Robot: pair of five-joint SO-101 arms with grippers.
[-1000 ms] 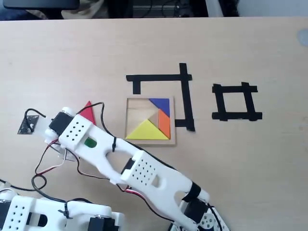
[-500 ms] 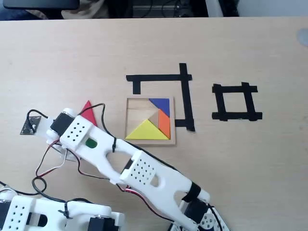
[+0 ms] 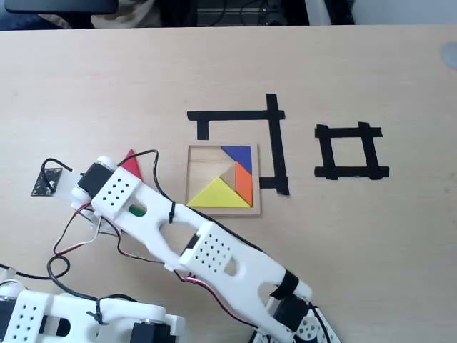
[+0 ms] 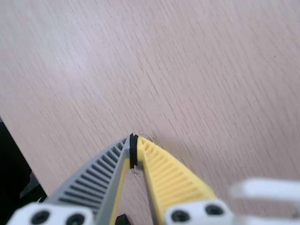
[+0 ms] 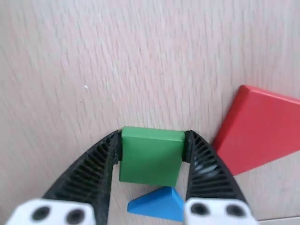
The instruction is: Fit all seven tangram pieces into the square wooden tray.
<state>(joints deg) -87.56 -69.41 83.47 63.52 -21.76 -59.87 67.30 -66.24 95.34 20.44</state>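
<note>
Pale wood-grain bench [image 3: 357, 64] carries the square wooden tray [image 3: 221, 210], which already has a yellow triangle [image 3: 213, 193], an orange piece [image 3: 244, 184] and a blue piece [image 3: 238, 153] seated in it. Its corner farthest from the orange piece looks free.

To the left of the tray, well apart from it, the right pincer [image 5: 152, 137] is clamped on a green square [image 5: 151, 157], one jaw on each of two opposite edges. A red triangle [image 5: 255, 133] lies just beside one jaw, on the side away from the robot. A small blue triangle [image 5: 159, 205] sits close behind the green square.

The left pincer [image 4: 134, 143] is closed on nothing over bare bench, nearer the robot than the tray.

The likely trouble is this:
- That jaw may brush the red triangle on lifting and push it.
- The square may swivel in a two-edge hold and arrive skewed.
- It may then catch the tray's rim or ride up on a seated piece.
</note>
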